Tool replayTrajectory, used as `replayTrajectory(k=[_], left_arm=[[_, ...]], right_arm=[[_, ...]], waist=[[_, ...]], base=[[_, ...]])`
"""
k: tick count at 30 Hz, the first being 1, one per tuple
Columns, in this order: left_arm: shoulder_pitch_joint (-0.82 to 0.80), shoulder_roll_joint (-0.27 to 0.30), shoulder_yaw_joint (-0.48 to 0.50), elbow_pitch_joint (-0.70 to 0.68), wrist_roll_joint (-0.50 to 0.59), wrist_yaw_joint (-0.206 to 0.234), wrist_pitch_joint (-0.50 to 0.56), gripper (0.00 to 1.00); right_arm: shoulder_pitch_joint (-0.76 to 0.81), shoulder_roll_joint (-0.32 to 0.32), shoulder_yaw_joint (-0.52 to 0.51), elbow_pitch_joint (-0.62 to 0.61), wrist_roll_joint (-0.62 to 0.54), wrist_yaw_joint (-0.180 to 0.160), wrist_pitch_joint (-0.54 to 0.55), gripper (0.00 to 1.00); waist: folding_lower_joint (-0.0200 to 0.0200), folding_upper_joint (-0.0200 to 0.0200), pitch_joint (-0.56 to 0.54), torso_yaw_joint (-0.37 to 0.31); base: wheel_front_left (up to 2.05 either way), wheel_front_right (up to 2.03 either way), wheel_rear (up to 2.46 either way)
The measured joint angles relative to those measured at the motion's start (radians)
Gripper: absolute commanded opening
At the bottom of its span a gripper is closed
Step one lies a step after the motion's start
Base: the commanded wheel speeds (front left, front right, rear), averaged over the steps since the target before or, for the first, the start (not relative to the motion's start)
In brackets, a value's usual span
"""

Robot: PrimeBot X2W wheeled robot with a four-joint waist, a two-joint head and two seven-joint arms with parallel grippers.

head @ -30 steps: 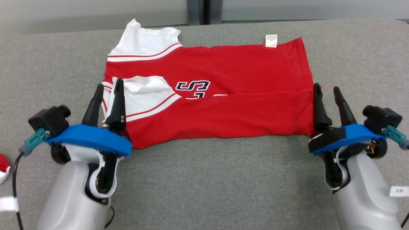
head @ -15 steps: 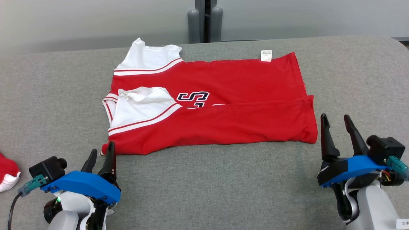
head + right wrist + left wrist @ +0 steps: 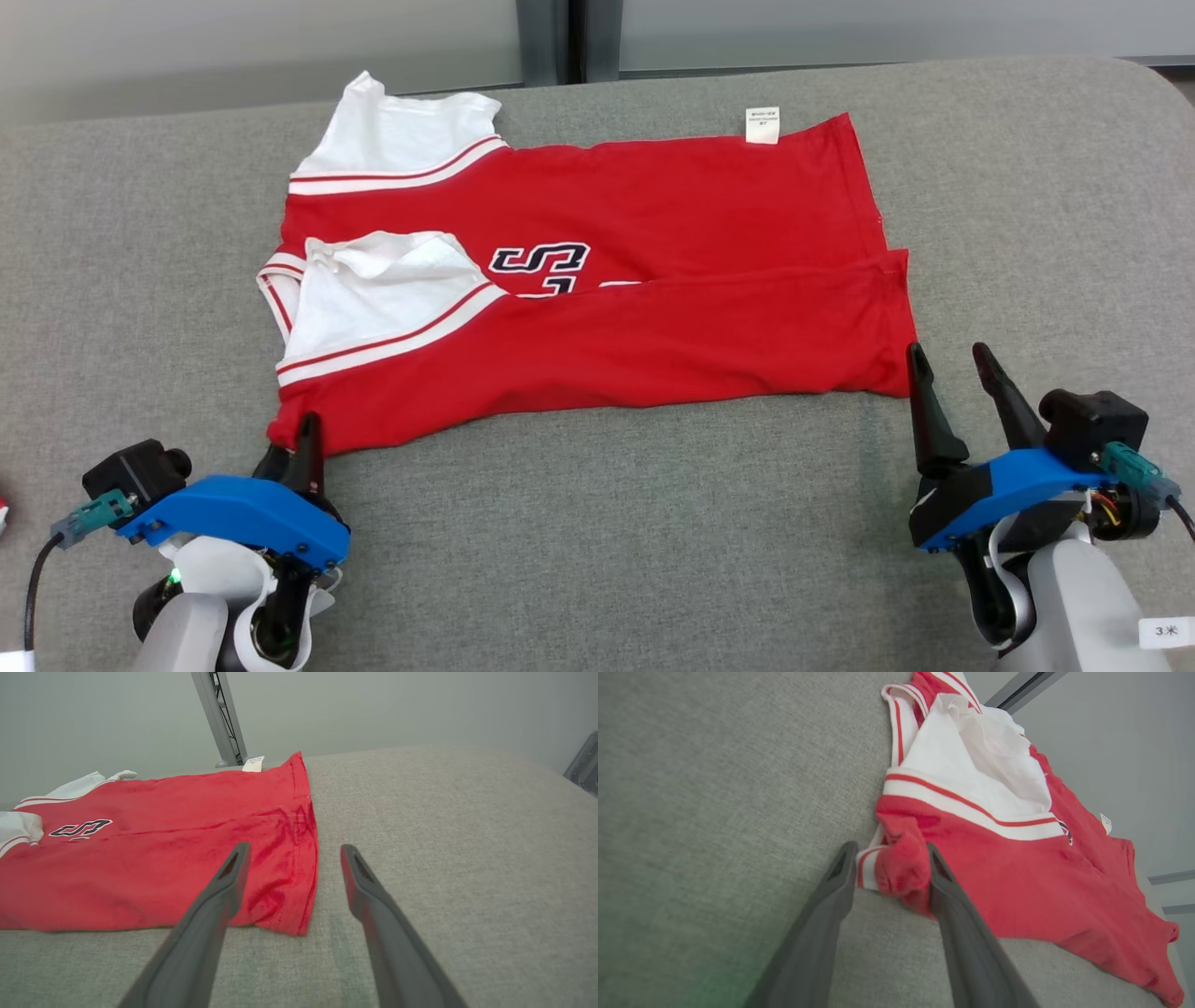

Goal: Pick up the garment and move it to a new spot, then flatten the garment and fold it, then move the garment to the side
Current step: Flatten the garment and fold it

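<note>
The red garment [image 3: 597, 280], a jersey with white sleeves and dark lettering, lies folded lengthwise and flat on the grey surface. My left gripper [image 3: 294, 448] is at its near left corner. In the left wrist view that gripper [image 3: 889, 851] is closing on a bunched red lump of the garment [image 3: 1017, 868], which fills the gap between the fingers. My right gripper [image 3: 948, 359] stands open just off the near right corner. In the right wrist view the gripper [image 3: 294, 851] straddles that corner of the garment [image 3: 163, 858], with its left finger over the cloth and nothing gripped.
The grey padded surface [image 3: 597, 541] stretches wide in front of the garment and to both sides. A white label [image 3: 763, 125] sticks out at the garment's far edge. A dark post [image 3: 555, 42] stands behind the table. A red and white scrap [image 3: 3, 511] sits at the left edge.
Both grippers drew back from the garment's ends to its near corners. The left gripper then reached the near left corner and began closing on it. The head camera shifted too.
</note>
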Motion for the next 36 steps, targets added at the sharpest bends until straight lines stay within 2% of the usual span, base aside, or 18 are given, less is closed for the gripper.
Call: replayTrajectory(k=[1,2,13,14,15,16,17,18,21,27,31,36], left_arm=[[0.0,-0.001,0.002,-0.001,-0.007,0.0,0.0,0.06],[0.001,-0.004,0.005,-0.002,-0.012,-0.006,-0.001,0.0],[0.026,-0.029,0.027,-0.024,-0.057,-0.052,-0.039,0.0],[0.03,-0.03,0.028,-0.021,-0.058,-0.055,-0.043,0.0],[0.032,-0.03,0.028,-0.018,-0.058,-0.061,-0.047,0.0],[0.032,-0.03,0.029,-0.015,-0.059,-0.062,-0.052,0.0],[0.032,-0.032,0.03,-0.012,-0.061,-0.069,-0.057,0.0],[0.032,-0.034,0.031,-0.009,-0.064,-0.073,-0.062,0.0],[0.032,-0.04,0.04,-0.007,-0.08,-0.096,-0.075,0.0],[0.032,-0.04,0.054,-0.044,-0.089,-0.108,-0.098,0.0],[0.08,-0.033,0.041,-0.134,-0.083,-0.114,-0.095,0.0],[0.244,-0.029,0.037,-0.281,-0.102,-0.096,-0.08,0.0]], right_arm=[[-0.002,0.0,-0.001,0.012,0.003,0.0,0.004,1.0],[-0.006,0.0,-0.002,0.026,0.005,0.0,0.008,1.0],[-0.114,0.0,0.004,0.266,0.048,0.0,0.055,1.0],[-0.125,0.0,0.011,0.285,0.048,0.0,0.061,0.78],[-0.136,0.0,0.019,0.303,0.05,0.0,0.063,0.41],[-0.146,-0.001,0.026,0.318,0.059,0.0,0.066,0.25],[-0.156,-0.001,0.03,0.331,0.069,0.0,0.066,0.03],[-0.162,-0.001,0.029,0.342,0.077,0.0,0.06,0.0],[-0.174,0.001,0.016,0.365,0.082,0.0,0.033,0.0],[-0.181,0.001,-0.043,0.353,0.088,0.0,0.004,0.0],[-0.131,0.001,-0.063,0.264,0.109,0.0,0.018,0.0],[0.052,0.001,-0.065,0.078,0.124,0.0,0.092,0.0]], waist=[[0.0,0.0,0.002,0.001],[0.0,0.0,0.003,0.002],[0.0,0.0,0.009,0.033],[0.0,0.0,0.009,0.036],[0.0,0.0,0.009,0.038],[0.0,0.0,0.007,0.04],[0.0,0.0,0.005,0.042],[0.0,0.0,0.002,0.044],[0.0,0.0,-0.013,0.046],[0.0,0.0,-0.059,0.051],[0.0,0.0,-0.089,0.054],[0.0,0.0,-0.111,0.053]], base=[[0.0,0.0,0.0],[0.0,0.0,0.0],[0.0,0.0,0.0],[0.0,0.0,0.0],[0.0,0.0,0.0],[0.0,0.0,0.0],[0.0,0.0,0.0],[0.0,0.0,0.0],[0.0,0.0,0.0],[0.0,0.0,0.0],[0.0,0.0,0.0],[0.0,0.0,0.0]])
